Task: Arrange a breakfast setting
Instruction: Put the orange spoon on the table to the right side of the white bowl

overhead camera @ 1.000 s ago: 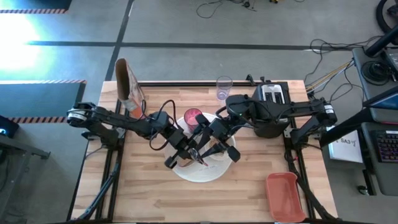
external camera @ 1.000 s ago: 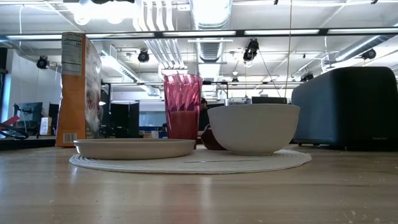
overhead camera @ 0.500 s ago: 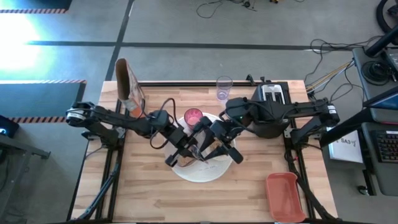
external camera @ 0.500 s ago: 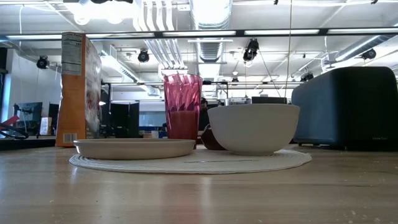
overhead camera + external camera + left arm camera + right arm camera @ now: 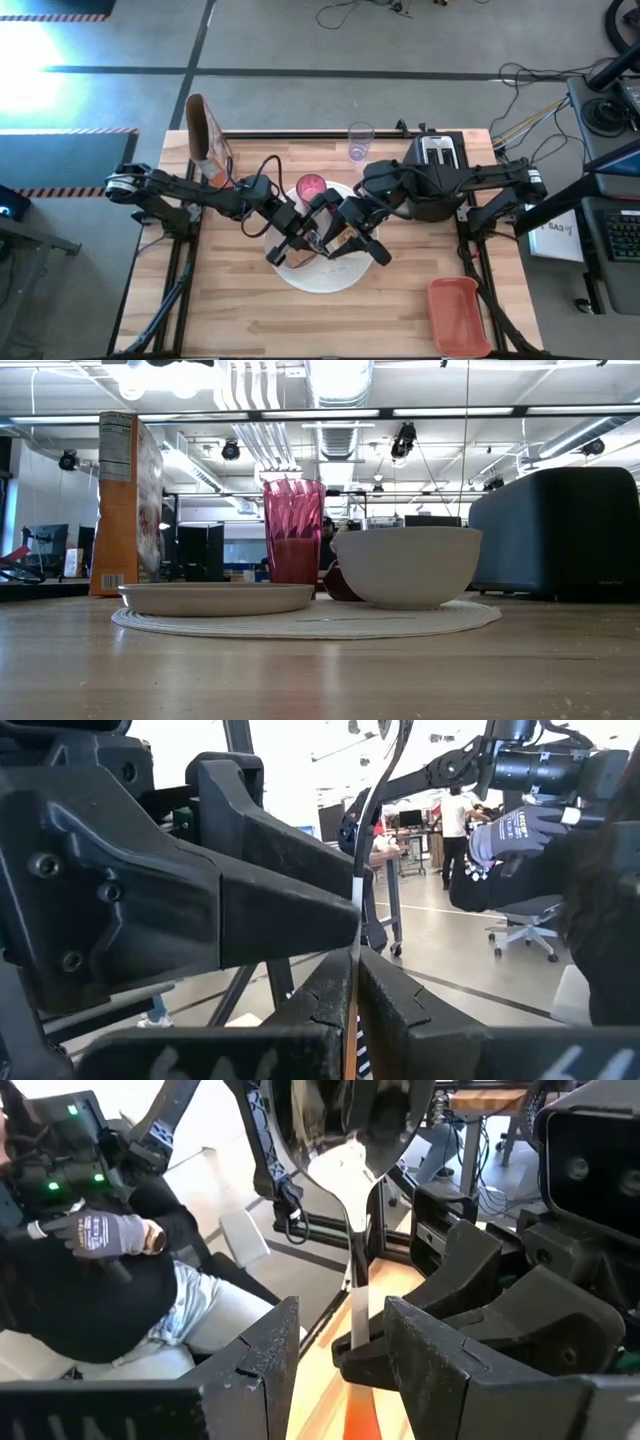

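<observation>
A spoon (image 5: 350,1175) with a shiny bowl and a pale-to-orange handle hangs in the air over the large round white plate (image 5: 322,277) at mid-table. My left gripper (image 5: 297,247) is shut on its handle. My right gripper (image 5: 345,1365) faces it, open, with one finger on either side of the handle and touching nothing. In the low view a small white plate (image 5: 215,598), a pink cup (image 5: 293,530), a white bowl (image 5: 405,565) and a small red fruit (image 5: 338,585) stand on the round base. The clear glass (image 5: 360,140) stands at the far edge. My left gripper pinches the spoon's handle (image 5: 352,1005) between its two fingers, well below the spoon's bowl. The fingers come nearly level from the table's left side and lie across the handle. The spoon stands roughly upright, bowl end up, lifted clear of the plate.
A cereal box (image 5: 205,140) stands at the far left and a black toaster (image 5: 437,150) at the far right. A red tray (image 5: 460,315) lies at the near right corner. A seated person with a gloved hand (image 5: 105,1235) is in the room beyond the table.
My right gripper has shifted slightly over the plate and tipped a little. The spoon stays raised in my left gripper, which has kept still.
</observation>
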Robot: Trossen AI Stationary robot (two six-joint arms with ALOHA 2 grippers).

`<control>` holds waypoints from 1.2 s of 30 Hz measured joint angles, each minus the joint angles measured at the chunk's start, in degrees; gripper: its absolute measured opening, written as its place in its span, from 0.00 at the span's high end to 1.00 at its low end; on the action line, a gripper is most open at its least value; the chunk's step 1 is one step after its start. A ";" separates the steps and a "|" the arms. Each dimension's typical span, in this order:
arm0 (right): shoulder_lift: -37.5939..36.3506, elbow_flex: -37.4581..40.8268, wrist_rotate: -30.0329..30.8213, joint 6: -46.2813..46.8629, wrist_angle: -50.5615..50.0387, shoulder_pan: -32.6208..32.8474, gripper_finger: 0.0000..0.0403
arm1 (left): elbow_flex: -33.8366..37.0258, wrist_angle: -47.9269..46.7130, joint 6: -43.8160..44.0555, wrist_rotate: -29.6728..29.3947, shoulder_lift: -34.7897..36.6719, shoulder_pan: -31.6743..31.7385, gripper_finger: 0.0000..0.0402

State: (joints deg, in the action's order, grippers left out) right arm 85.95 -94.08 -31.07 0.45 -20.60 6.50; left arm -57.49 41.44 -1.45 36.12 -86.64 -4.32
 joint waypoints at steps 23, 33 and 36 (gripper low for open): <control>0.52 -0.01 -0.09 -4.08 3.60 2.58 0.70 | 0.22 -0.75 -0.73 -6.41 -1.25 0.34 1.00; 0.51 0.00 0.23 -4.06 3.89 2.78 0.82 | -1.66 -0.45 -0.73 -4.33 -1.75 0.34 1.00; 0.46 0.09 -0.69 -3.49 3.08 2.87 0.82 | -3.15 -0.38 -0.82 -2.08 -2.09 0.26 1.00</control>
State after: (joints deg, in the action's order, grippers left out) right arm 86.41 -94.00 -31.76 -3.05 -17.52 9.37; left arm -60.64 41.06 -2.26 34.04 -88.73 -4.05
